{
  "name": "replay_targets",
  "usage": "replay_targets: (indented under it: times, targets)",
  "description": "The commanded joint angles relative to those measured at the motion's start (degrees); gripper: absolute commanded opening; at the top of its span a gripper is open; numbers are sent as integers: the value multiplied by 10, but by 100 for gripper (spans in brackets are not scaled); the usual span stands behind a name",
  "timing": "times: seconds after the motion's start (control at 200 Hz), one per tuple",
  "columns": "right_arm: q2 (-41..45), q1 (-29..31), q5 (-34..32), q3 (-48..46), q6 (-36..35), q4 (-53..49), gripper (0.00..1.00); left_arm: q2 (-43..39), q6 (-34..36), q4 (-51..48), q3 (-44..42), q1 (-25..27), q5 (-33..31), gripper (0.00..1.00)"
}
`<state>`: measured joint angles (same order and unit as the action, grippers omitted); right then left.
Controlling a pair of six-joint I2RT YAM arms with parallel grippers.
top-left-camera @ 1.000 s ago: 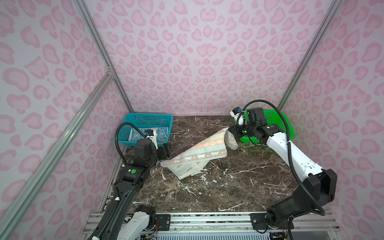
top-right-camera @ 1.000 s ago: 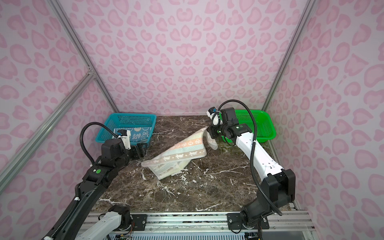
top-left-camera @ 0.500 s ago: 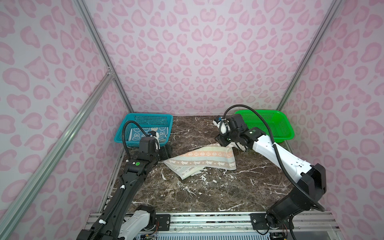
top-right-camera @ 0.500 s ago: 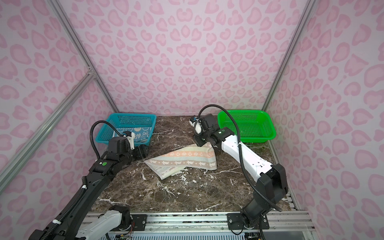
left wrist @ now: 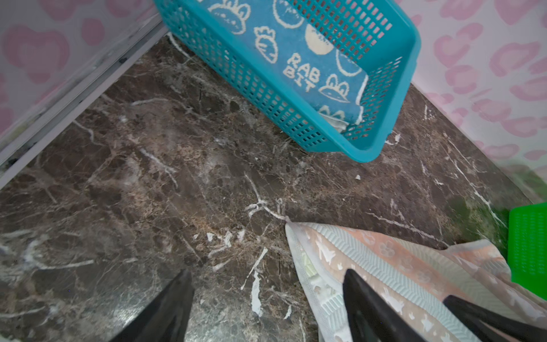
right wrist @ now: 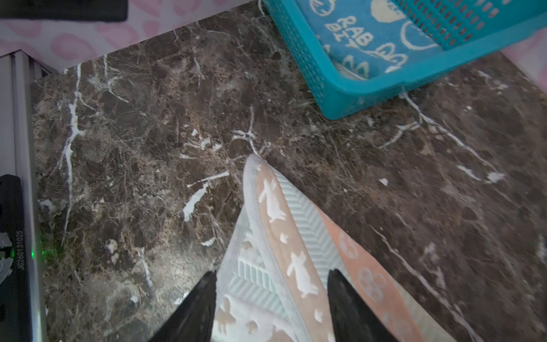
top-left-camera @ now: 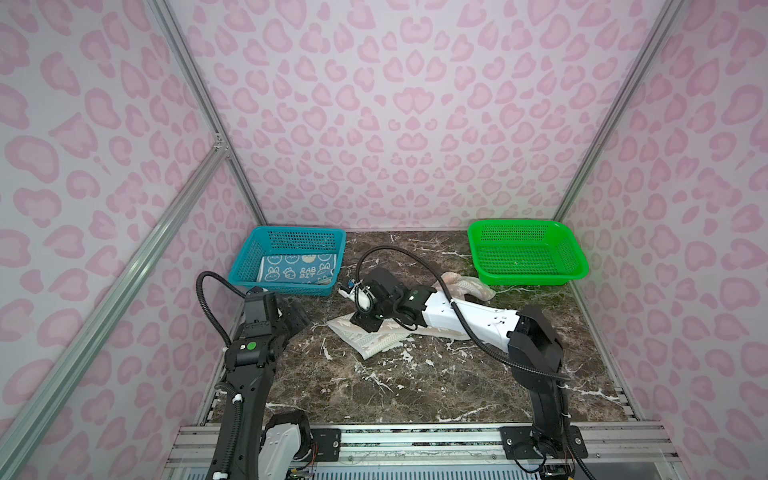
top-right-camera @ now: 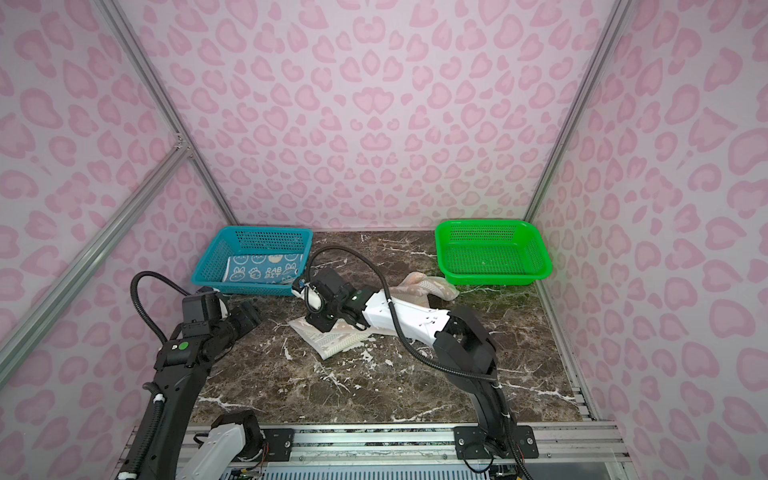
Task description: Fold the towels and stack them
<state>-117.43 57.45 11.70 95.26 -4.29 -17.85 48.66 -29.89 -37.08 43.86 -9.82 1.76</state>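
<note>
Right wrist view: the right claw (right wrist: 270, 274) is seen with its fingers spread apart, and the doubled corner of the chevron towel (right wrist: 296, 237) is straddled between them, flat on the desk (right wrist: 133, 177). In the left wrist view, the left claw (left wrist: 266, 272) is held wide over bare marble, one finger above the towel's edge. In both top views, open desk is shown toward the front. The blue RABBIT towel (top-left-camera: 297, 270) is lying in the blue basket (top-left-camera: 291, 289) behind. The towel's bunched far end is seen near the green basket (top-left-camera: 528, 280).
</note>
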Motion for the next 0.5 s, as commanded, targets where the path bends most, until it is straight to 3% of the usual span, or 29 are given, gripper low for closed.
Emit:
replay_targets:
  times: [0.0, 0.375, 0.495]
  targets:
    - [-28, 18, -25, 7, 12, 66, 59, -8, -12, -16, -10, -27, 9, 81]
    - [-148, 59, -86, 99, 9, 46, 57, -10, -31, 6, -48, -59, 44, 81]
    - [-186, 60, -117, 133, 26, 28, 51, -15, -32, 5, -53, -59, 39, 81]
